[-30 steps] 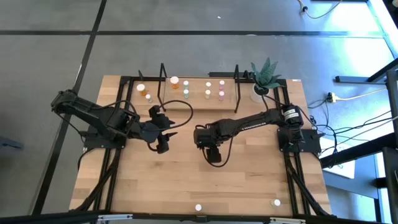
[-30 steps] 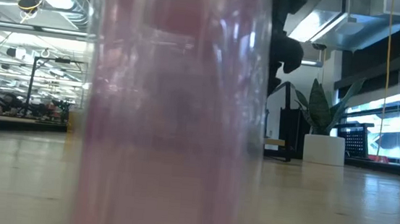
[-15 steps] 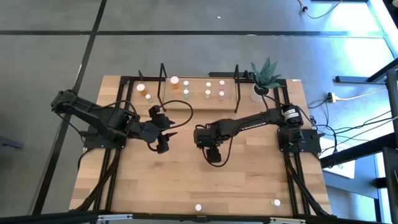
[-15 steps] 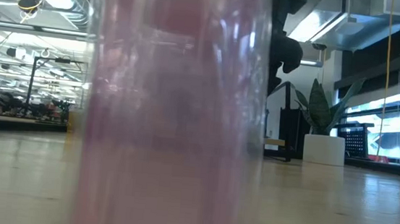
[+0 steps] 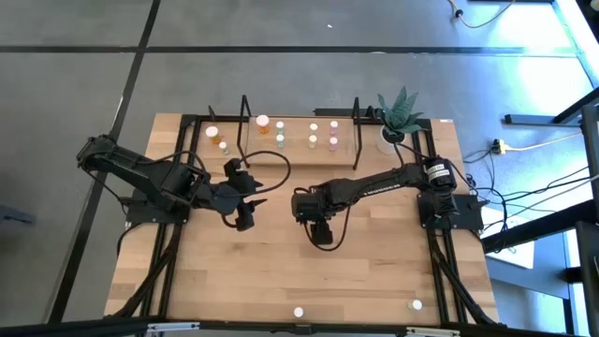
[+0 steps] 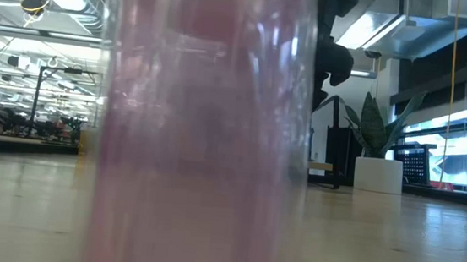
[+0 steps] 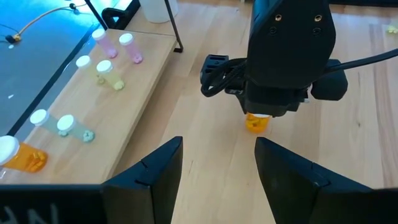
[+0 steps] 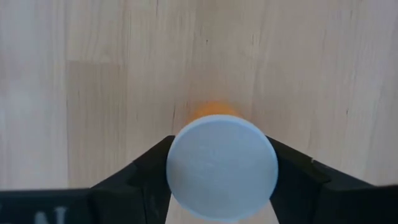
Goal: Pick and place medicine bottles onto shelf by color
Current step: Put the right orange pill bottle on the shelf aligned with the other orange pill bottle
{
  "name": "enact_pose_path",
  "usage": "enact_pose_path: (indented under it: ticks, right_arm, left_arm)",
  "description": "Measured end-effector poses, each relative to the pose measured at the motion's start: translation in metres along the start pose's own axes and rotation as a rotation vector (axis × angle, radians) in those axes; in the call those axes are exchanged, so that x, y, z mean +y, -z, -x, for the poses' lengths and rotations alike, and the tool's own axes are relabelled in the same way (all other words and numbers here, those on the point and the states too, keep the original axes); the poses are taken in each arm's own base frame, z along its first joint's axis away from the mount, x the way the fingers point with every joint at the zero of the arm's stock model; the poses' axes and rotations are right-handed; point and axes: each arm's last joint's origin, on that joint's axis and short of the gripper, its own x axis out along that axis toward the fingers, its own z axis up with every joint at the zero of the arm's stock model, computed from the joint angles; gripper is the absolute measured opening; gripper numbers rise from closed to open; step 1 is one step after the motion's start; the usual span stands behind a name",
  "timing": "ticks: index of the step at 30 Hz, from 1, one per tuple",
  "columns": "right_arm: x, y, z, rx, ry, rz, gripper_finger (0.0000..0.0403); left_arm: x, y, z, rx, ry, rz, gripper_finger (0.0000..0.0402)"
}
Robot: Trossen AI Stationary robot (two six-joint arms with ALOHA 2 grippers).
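Observation:
An orange medicine bottle (image 7: 255,122) with a white cap (image 8: 221,167) stands upright mid-table, and my right gripper (image 5: 321,234) is shut on it from above. My left gripper (image 5: 245,219) hovers open a little to its left, its fingers (image 7: 152,177) holding nothing. The shelf (image 5: 296,137) runs along the table's far edge. On it stand orange (image 5: 263,124), green (image 5: 280,140), yellowish (image 5: 313,141) and pink (image 5: 333,140) bottles. A pinkish bottle (image 6: 198,145) stands right in front of the low camera and hides most of the arms from that view. My right gripper pinches the orange bottle's white cap (image 8: 180,171) between its two fingers, one on each side of the round rim. The fingers come from above, pointing down. The bottle stays upright with its base (image 7: 255,129) on the table.
Two loose bottles stand at the table's near edge (image 5: 299,313) (image 5: 416,304). A potted plant (image 5: 397,120) stands at the far right corner beside the shelf's black upright loop (image 5: 356,131). Bare wood (image 5: 281,271) lies between the arms and the near edge.

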Motion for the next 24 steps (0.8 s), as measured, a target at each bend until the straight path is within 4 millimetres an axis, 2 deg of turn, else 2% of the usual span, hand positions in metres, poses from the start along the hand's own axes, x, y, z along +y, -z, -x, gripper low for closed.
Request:
enact_pose_path:
  ticks: [4, 13, 18, 24]
  right_arm:
    - [0.000, 0.000, 0.000, 0.001, 0.001, -0.019, 0.0214]
    - [0.000, 0.000, 0.000, 0.001, 0.001, -0.063, 0.0287]
    - [0.000, 0.000, 0.004, 0.024, 0.002, -0.061, 0.0293]
    - [0.001, -0.003, 0.021, 0.079, 0.007, -0.059, 0.0293]
  left_arm:
    - [0.000, 0.000, 0.000, 0.002, 0.000, -0.001, 0.0194]
    - [0.000, 0.000, 0.000, 0.002, 0.000, -0.001, 0.0194]
    - [0.000, 0.000, 0.000, 0.003, 0.003, -0.002, 0.0194]
    - [-0.001, 0.000, 0.000, 0.005, 0.008, -0.003, 0.0194]
